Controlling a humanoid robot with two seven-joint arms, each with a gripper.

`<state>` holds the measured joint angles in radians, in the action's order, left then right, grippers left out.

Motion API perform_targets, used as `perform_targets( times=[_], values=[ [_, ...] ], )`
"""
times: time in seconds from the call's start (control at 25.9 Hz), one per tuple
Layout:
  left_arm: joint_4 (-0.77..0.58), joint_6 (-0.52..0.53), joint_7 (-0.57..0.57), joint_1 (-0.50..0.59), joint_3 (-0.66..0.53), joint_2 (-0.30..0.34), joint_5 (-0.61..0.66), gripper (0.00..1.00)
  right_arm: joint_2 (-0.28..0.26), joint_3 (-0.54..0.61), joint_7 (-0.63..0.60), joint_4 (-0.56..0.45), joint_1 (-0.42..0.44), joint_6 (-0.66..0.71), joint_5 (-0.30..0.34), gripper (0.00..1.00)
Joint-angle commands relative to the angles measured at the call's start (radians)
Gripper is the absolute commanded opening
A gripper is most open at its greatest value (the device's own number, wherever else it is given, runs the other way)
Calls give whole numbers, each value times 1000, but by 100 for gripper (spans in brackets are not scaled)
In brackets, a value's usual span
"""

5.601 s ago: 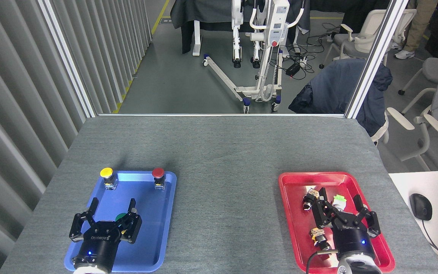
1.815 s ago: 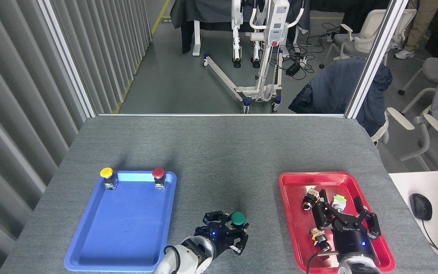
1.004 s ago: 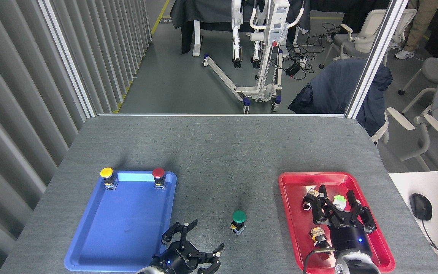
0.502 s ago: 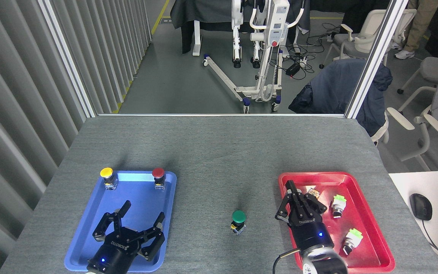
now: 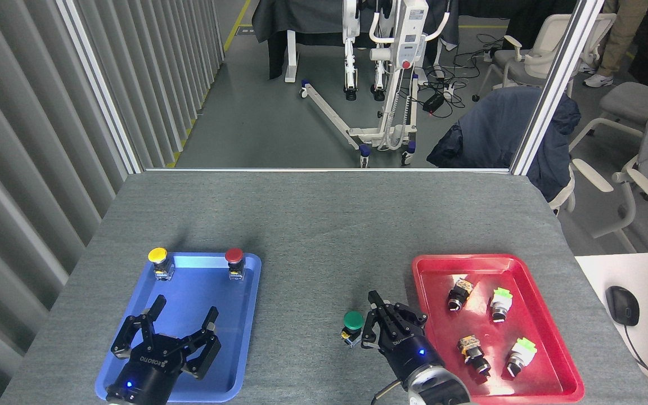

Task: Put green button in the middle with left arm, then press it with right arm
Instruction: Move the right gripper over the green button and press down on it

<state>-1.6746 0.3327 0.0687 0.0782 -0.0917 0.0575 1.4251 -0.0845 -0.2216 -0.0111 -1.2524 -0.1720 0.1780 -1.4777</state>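
Right gripper (image 5: 378, 311) hides part of the green button (image 5: 352, 320).

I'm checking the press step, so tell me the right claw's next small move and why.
Probably shift the right claw slightly left over the green button, then push down. Its closed fingers sit just beside the cap, not on it, and the button stands upright on the bare tabletop. The left claw is clear, over the blue tray.

green button (image 5: 352, 320), blue tray (image 5: 245, 337), red tray (image 5: 549, 360), grey tabletop (image 5: 324, 225)

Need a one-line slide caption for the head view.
Right gripper closed beside the green button on the grey table; left gripper open over blue tray.
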Motion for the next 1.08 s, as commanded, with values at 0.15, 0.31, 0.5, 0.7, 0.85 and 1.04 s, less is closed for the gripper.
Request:
perform_targets(
  times=[0.15,0.31,0.5,0.7,0.85,1.04],
  values=[
    [1,2,-1,0,-22,-28,0,98,20,-48,-4,70,-34,-2,-29,0],
    [1,2,-1,0,-22,-28,0,98,25,-56,-6,76,-34,0,-29,0],
    [-2,2,-1,0,-22,-28,0,98,29,-74,-6,116,-38,2,-27,0],
    [-2,2,-1,0,-22,-27,0,98,29,-74,-6,163,-47,3,-27,0],
    [-2,2,-1,-1,-22,-28,0,98,29,-74,-7,172,-47,2,-27,0],
    [-1,3,-1,-1,-22,-28,0,98,29,-76,-7,194,-47,5,-27,0]
  ],
)
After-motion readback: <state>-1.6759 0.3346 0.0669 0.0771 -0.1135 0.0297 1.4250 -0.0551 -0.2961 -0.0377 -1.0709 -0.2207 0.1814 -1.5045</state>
